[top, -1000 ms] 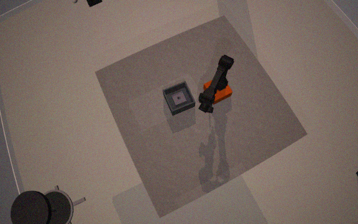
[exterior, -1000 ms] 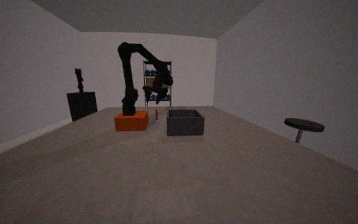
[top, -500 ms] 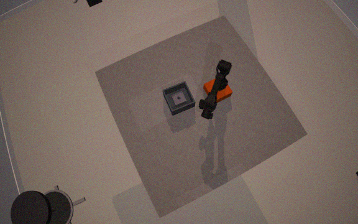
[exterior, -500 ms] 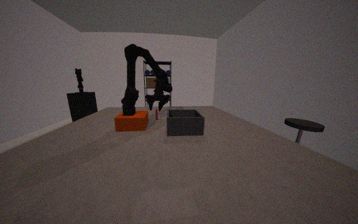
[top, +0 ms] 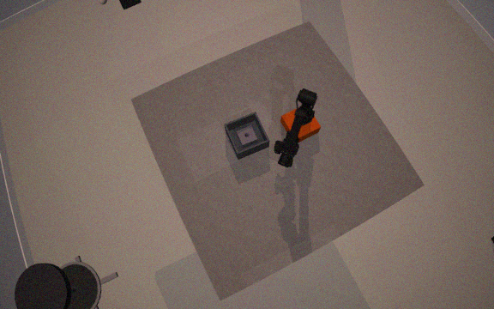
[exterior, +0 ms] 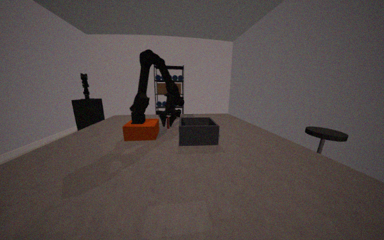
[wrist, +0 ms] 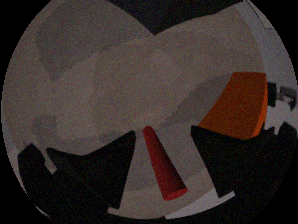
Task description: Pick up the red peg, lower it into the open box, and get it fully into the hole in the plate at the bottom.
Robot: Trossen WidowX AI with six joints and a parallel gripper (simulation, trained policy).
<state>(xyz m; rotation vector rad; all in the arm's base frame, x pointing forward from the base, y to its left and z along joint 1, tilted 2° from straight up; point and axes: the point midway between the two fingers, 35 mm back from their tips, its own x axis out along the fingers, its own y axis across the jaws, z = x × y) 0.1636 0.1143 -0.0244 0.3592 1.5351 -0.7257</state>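
The red peg [exterior: 168,122] [wrist: 164,165] stood upright on the bench [top: 238,215] [exterior: 139,187] [wrist: 125,85], between the parted fingers of the hand [exterior: 168,124] [wrist: 163,132], which gripped nothing. A sound grasp called for centring the peg, closing evenly and lifting straight, lest one finger tip it. Nearby, the open box [top: 253,150] [exterior: 199,136] held only its plate [top: 243,139], whose central hole [top: 247,135] was unfilled.

Red peg [exterior: 168,123] [wrist: 164,165], orange block [top: 291,119] [exterior: 141,131] [wrist: 234,107], dark grey box [top: 252,150] [exterior: 199,135], black arm [top: 294,133] [exterior: 143,80]
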